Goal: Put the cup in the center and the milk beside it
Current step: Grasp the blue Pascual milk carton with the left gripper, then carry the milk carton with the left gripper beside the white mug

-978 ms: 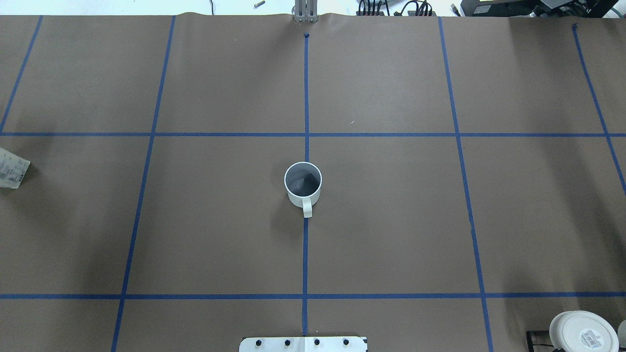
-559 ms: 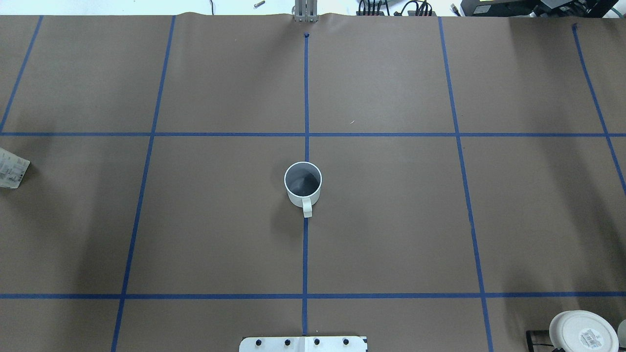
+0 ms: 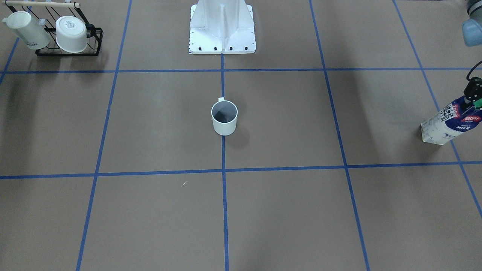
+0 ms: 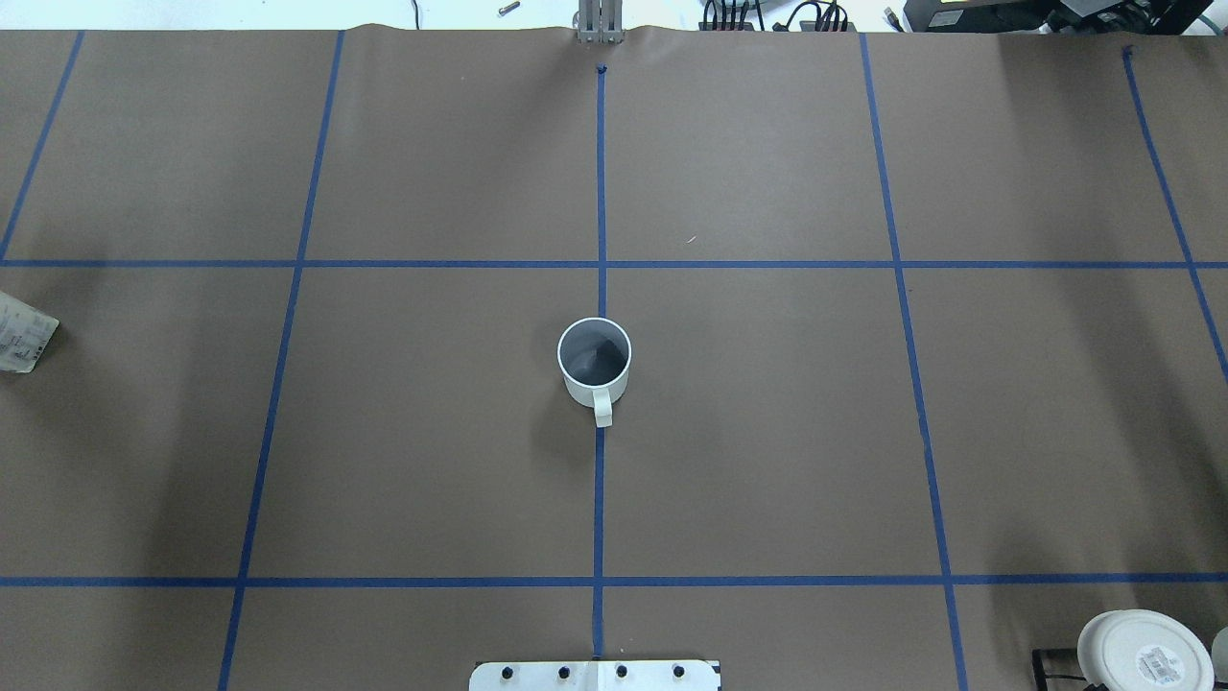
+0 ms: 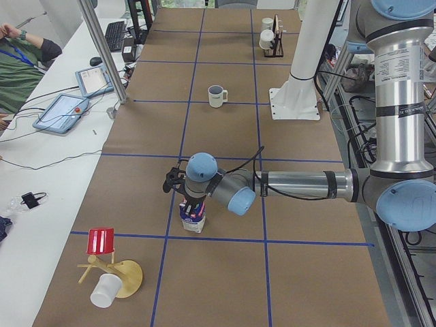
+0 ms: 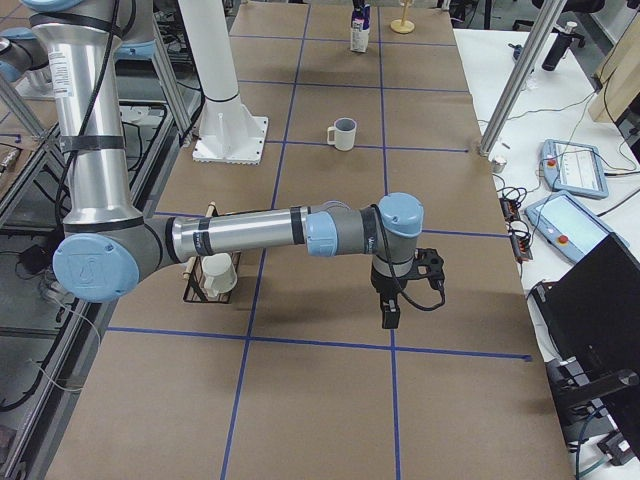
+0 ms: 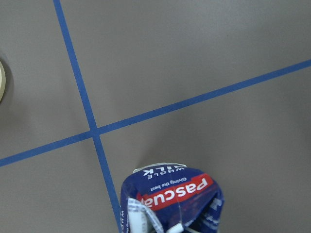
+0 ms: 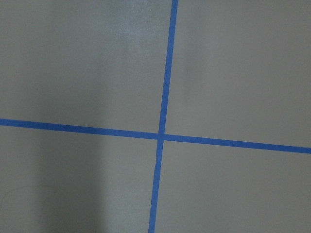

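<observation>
Moved: milk [image 4: 24,336] creeps slightly at the overhead's 9 o'clock edge.
Left gripper [image 3: 473,99]: apparently clamped on milk's top, for carrying.
Right gripper [image 6: 390,318]: open.
Cup [image 4: 595,360]: centered already.

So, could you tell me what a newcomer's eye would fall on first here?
A lone white mug stands on the blue tape line at the middle of the table. Far off at its left end, the left gripper sits on top of a blue-and-white milk carton.

milk [image 4: 21,331] chopped by frame edge at 9 o'clock overhead, also cut at 6 o'clock in left wrist view. right gripper [image 6: 390,318] small, jaws open.
</observation>
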You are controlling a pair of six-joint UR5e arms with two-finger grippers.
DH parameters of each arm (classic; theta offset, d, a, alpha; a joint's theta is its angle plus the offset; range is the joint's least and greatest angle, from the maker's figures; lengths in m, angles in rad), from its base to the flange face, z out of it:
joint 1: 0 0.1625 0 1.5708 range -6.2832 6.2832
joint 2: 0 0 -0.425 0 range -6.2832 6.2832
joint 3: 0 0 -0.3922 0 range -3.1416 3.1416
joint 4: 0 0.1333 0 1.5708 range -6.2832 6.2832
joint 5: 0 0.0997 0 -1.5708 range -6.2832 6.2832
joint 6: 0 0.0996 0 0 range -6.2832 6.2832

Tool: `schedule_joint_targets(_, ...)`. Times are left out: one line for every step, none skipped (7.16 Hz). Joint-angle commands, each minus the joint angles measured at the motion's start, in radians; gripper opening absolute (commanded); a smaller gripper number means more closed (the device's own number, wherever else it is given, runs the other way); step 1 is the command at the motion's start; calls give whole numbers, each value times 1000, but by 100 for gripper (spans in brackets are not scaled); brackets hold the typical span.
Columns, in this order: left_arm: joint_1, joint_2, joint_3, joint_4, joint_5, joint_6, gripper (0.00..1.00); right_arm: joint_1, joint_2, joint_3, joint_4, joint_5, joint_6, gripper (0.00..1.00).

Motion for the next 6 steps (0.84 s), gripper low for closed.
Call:
schedule_joint_targets(-7, 1, -49, 25, -102, -36, 0, 0, 0, -3, 0, 0, 0, 100)
schedule_joint_targets(-10, -9, -106, 64, -133, -98, 0, 0, -1, -3, 0, 0, 0, 100)
schedule_joint_targets(-3, -26, -179, 107, -123, -220, 0, 0, -3, -3, 0, -2, 1, 100)
schedule_joint_targets(46, -107, -233, 134, -103, -373, 0, 0, -6, -4, 0, -2, 0, 100)
schedule_joint_targets(144, -129, -296, 193, -28, -487, 0, 0, -9, -3, 0, -2, 0, 100)
schedule_joint_targets(230, -220, -361, 336, 68, -558, 0, 0, -11, -1, 0, -3, 0, 100)
